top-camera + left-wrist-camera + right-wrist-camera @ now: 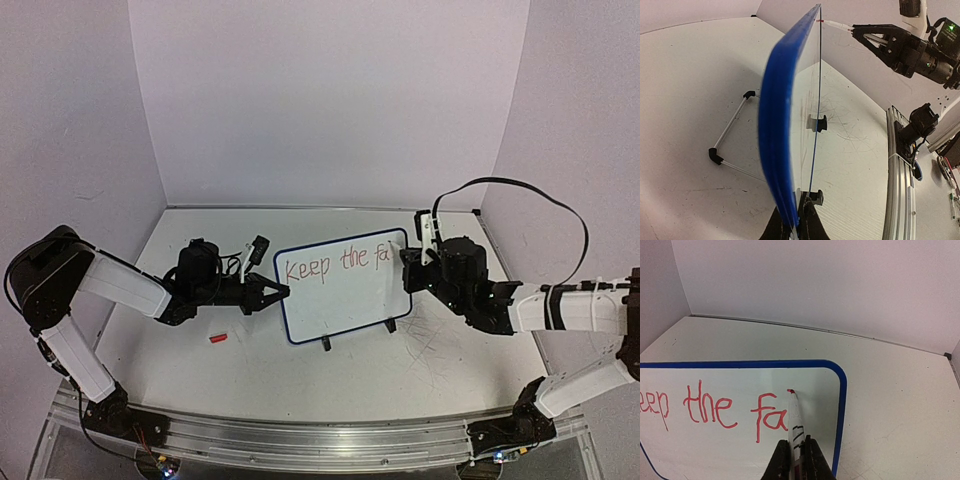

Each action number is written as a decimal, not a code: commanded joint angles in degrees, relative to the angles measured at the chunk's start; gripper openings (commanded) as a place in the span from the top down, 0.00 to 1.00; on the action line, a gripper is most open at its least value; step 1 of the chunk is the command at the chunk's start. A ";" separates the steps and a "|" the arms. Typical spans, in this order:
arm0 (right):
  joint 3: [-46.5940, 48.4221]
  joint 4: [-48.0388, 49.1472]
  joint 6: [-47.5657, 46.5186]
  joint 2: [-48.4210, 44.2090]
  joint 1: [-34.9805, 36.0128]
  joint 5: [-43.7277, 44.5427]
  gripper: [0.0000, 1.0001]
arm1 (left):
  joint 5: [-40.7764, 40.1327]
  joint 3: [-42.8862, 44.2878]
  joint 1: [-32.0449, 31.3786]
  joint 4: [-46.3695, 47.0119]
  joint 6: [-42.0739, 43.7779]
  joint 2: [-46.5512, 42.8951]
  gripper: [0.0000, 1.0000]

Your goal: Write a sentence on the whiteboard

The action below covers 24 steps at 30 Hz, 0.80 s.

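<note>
though partial, sentence (710, 410): "keep the fa"

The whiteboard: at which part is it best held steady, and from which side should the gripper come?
Probably its left rim, from the left: the whiteboard stands upright on clip feet, its thin edge fits between two fingers, and this leaves the face free for the marker. The left gripper is shut there.

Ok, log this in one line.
left fingers: shut on whiteboard edge; right fingers: shut on marker, tip at board; sentence: "Keep the fa"
</note>
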 commanded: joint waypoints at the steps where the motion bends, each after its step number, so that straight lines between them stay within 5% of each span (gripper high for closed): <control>1: 1.41 -1.16 0.92 -1.38 -0.04 1.60 1.00 | -9.75 0.16 1.15 -4.96 5.69 -0.52 1.00; 24: 0.37 -3.02 1.59 -1.58 -0.04 -0.58 1.00 | -9.63 0.37 1.12 -5.40 5.60 -0.78 1.00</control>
